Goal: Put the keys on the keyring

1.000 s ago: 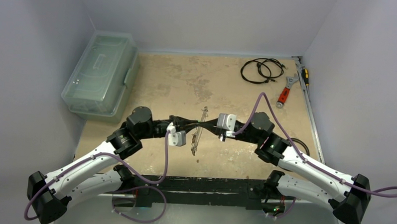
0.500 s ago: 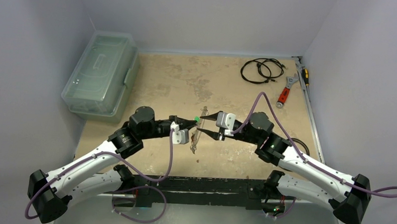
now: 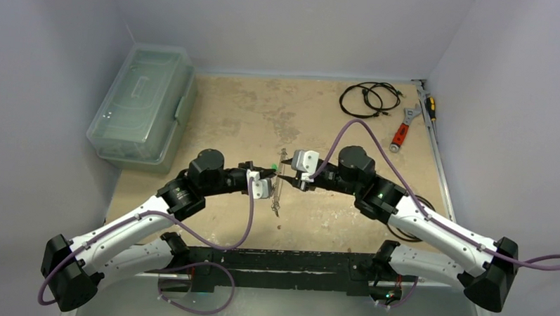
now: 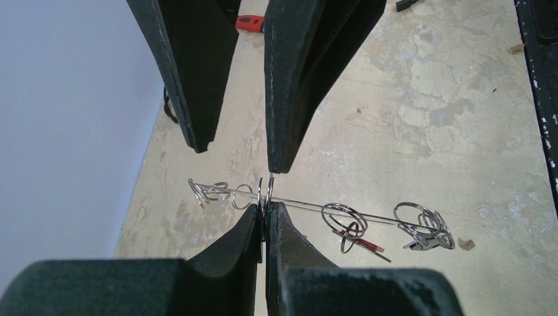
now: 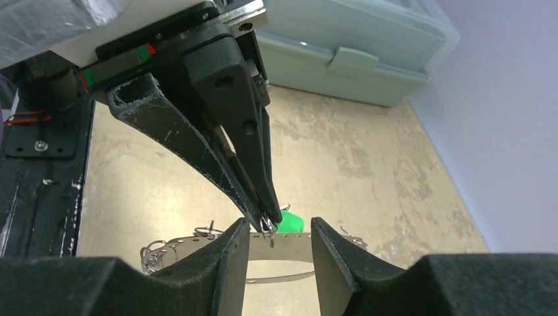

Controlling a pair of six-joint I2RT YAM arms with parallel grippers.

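My left claw [image 4: 263, 209] is pinching fully closed on a small split ring [image 4: 264, 189] that is riding on the rim of the keyring [image 4: 303, 205], gripping it right at the fingertips. The keyring is sitting mid-table, a bit nearer the near edge than the far one. It is standing on edge, so it is showing as a thin line from above. I can't tell if its lower end is touching the table [image 3: 229, 114]. My right claw [image 5: 279, 227] is facing the left one across the ring, jaws standing roughly half open and holding nothing. Its fingers are bracketing the left claw's tip, one of them hovering just above the pinched ring. A green tag [image 5: 289, 220] is showing just behind that tip. More rings are hanging along the rim, and keys [image 4: 426, 238] are bunching at one end, with a red sliver [image 4: 370, 245] beside them that is too small to identify. A clear plastic box [image 3: 142, 104] is sitting at the table's far left edge. A black cable coil [image 3: 363, 100] and a red-handled wrench [image 3: 400, 132] are lying near the far right corner.
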